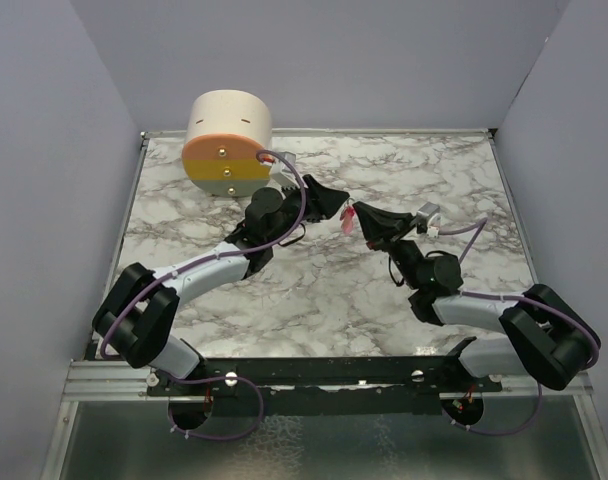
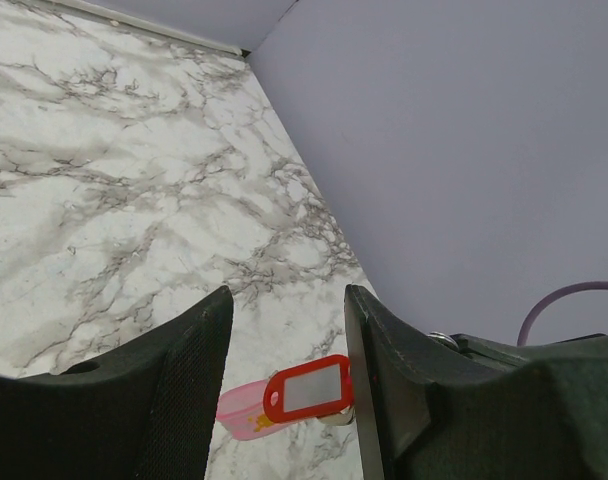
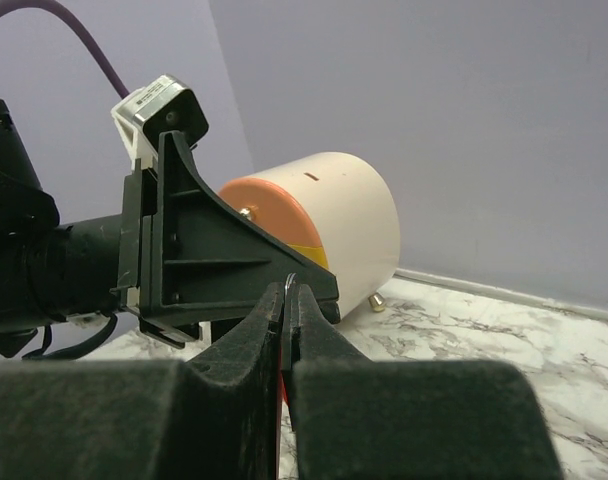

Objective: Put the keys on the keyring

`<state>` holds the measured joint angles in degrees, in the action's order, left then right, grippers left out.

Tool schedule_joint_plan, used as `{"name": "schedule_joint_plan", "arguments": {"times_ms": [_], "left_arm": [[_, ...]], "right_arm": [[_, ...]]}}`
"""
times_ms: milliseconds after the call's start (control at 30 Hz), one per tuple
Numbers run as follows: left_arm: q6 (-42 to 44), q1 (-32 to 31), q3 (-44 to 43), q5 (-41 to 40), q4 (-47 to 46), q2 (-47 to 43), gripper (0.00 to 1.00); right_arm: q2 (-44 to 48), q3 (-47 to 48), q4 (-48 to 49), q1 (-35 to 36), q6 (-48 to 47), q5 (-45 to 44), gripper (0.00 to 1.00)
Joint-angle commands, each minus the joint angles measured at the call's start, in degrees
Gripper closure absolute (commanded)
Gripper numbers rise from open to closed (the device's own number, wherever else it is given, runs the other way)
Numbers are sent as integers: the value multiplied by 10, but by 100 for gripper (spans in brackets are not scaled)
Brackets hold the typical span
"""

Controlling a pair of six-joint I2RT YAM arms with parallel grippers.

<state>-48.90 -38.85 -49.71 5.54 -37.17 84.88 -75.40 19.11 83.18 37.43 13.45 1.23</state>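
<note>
Above mid-table, stretched tip to tip, right fingers (image 3: 239, 350) pinch the keyring (image 2: 242, 409); left fingers (image 2: 179, 375) stand half open, empty.

Beyond the left gripper's (image 2: 287, 330) matt black textured jaws: glossy red plastic keys (image 2: 309, 388), translucent pink keyring (image 2: 239, 412), smooth marble-patterned table (image 2: 134, 200).

Robot lab test cell.
Plain lilac wall panels (image 1: 44, 150) box in a marble-patterned tabletop (image 1: 314, 300); a black-and-white left robot arm (image 1: 199, 268) and matching right robot arm (image 1: 479, 306) stand mounted along a slotted aluminium rail (image 1: 104, 378) at its near edge.
</note>
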Motion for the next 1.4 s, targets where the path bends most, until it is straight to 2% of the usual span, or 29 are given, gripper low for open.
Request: {"name": "schedule_joint_plan", "arguments": {"times_ms": [0, 867, 967, 1067, 1367], "left_arm": [[10, -13, -18, 1, -4, 10, 49], [-2, -51, -6, -3, -4, -6, 49], [2, -51, 3, -23, -3, -12, 49], [7, -47, 19, -56, -4, -25, 42], [12, 3, 42, -60, 0, -61, 39]], "right_arm": [[-6, -2, 145, 2, 1, 12, 99], [-44, 9, 186, 1, 1, 4, 99], [-33, 7, 187, 2, -2, 5, 99], [-16, -3, 186, 2, -2, 6, 99], [61, -36, 122, 2, -6, -4, 99]]}}
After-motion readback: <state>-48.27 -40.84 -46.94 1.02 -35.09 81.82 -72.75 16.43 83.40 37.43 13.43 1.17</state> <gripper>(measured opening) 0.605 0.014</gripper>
